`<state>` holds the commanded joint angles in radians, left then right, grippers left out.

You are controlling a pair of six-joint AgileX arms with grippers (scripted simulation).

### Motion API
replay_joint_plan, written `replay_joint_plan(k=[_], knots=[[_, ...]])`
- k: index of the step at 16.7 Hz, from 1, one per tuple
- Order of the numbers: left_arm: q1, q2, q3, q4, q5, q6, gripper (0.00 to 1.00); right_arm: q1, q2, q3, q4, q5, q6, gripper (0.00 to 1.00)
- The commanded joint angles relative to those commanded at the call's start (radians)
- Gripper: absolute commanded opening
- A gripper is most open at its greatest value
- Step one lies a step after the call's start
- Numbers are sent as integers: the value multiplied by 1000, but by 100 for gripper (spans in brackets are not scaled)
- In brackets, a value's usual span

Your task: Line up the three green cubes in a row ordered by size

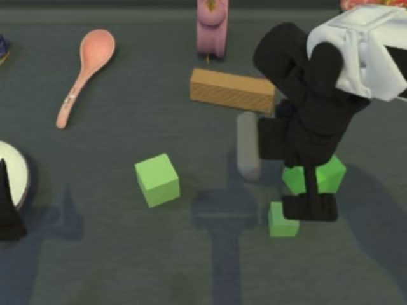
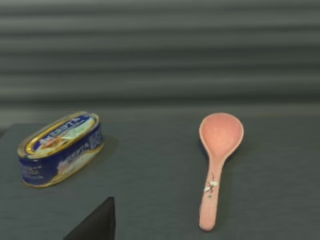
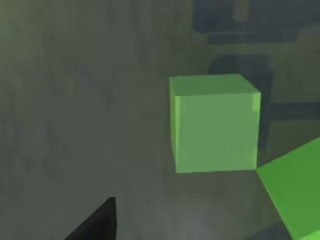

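Three green cubes lie on the dark table. The medium, paler cube (image 1: 157,180) sits alone left of centre. The large bright cube (image 1: 331,173) is at the right, partly hidden under my right arm. The small cube (image 1: 283,221) lies just in front of it. My right gripper (image 1: 310,208) hangs open above the spot between the large and small cubes. In the right wrist view the small cube (image 3: 215,125) stands ahead of one dark finger (image 3: 97,225), with a corner of the large cube (image 3: 295,195) beside it. My left gripper (image 1: 7,210) is parked open at the left edge.
A long tan wooden block (image 1: 232,90) lies just left of my right arm. A pink spoon (image 1: 86,73) is at the back left, a pink figure (image 1: 212,28) at the back centre. A blue can (image 2: 60,149) stands beside the spoon (image 2: 217,165).
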<state>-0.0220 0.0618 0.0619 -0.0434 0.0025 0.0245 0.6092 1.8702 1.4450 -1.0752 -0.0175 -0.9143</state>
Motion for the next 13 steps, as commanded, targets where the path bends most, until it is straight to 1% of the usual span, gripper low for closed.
replay_joint_plan(k=[2,5,9,13], knots=[[-28,95,93,-61,1,35,100,-37,-89,-62,62,-8,35,100],[-85,316,290,-190,-1,107,100,-117,-300,-205,192,-23,120,100],[-177,736,606,-411,-2,225,100,-256,-689,-485,407,-42,289,100],[-277,1191,925,-652,0,350,100,-390,-1098,-806,620,-47,485,100]])
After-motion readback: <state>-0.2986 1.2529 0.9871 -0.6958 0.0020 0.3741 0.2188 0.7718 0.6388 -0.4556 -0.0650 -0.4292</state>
